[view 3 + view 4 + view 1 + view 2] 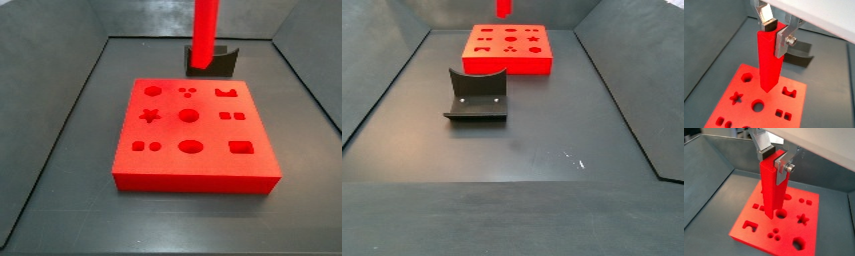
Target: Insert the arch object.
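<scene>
My gripper (774, 32) is shut on the upper end of the arch object (769, 60), a long slim bright-red bar, and holds it upright; both wrist views show this (774, 159). The bar (772, 188) hangs with its lower end above the flat red board (744, 107), which has shaped holes, including an arch-shaped one (789, 91). In a side view the bar (206, 30) hangs in the air by the board's (194, 135) far edge. In a side view only its lower tip (502, 8) shows, over the board (509, 45). The gripper is out of frame in both side views.
The dark fixture (211, 58) stands on the grey floor behind the board in a side view, and nearer the camera in a side view (476, 95). Sloped grey walls (60, 120) ring the floor.
</scene>
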### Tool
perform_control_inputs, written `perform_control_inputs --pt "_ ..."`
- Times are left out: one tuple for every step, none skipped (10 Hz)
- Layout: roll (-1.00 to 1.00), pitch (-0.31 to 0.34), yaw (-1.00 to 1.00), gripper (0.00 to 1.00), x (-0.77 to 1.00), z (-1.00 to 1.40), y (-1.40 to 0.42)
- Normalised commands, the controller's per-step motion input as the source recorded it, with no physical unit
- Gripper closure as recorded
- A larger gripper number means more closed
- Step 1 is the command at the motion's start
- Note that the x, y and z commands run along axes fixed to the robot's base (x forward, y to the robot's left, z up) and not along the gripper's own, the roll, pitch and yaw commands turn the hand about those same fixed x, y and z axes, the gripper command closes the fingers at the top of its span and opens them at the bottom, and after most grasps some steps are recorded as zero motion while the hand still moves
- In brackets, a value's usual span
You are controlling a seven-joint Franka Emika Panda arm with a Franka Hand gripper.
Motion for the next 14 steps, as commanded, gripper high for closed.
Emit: perform_control_inputs --pt "0.02 0.019 -0.55 1.00 0.55 -0.13 0.06" --pt "0.05 0.021 -0.55 1.00 0.54 -0.18 0.05" --pt "0.11 0.023 -0.55 1.00 0.54 -0.27 0.06" --pt "0.18 0.023 -0.53 1.00 0.54 -0.33 0.06" --pt "0.23 0.039 -0.53 1.00 0.50 -0.35 0.06" --pt "0.24 0.034 -0.57 1.00 0.43 -0.35 0.06" --pt "0.22 0.027 -0.60 1.00 0.41 -0.31 0.05" --pt "0.19 0.004 -0.63 1.00 0.40 -0.25 0.04" --pt "0.09 0.000 -0.67 1.00 0.43 -0.09 0.04" --pt "0.00 0.000 -0.80 1.00 0.33 0.00 0.11" --pt "-0.01 0.000 -0.88 1.00 0.27 0.03 0.15" --pt "-0.05 0.000 -0.87 1.00 0.28 0.03 0.13" --pt "-0.07 0.000 -0.82 1.00 0.35 0.00 0.13" --pt "-0.10 0.000 -0.88 1.00 0.26 0.00 0.07"
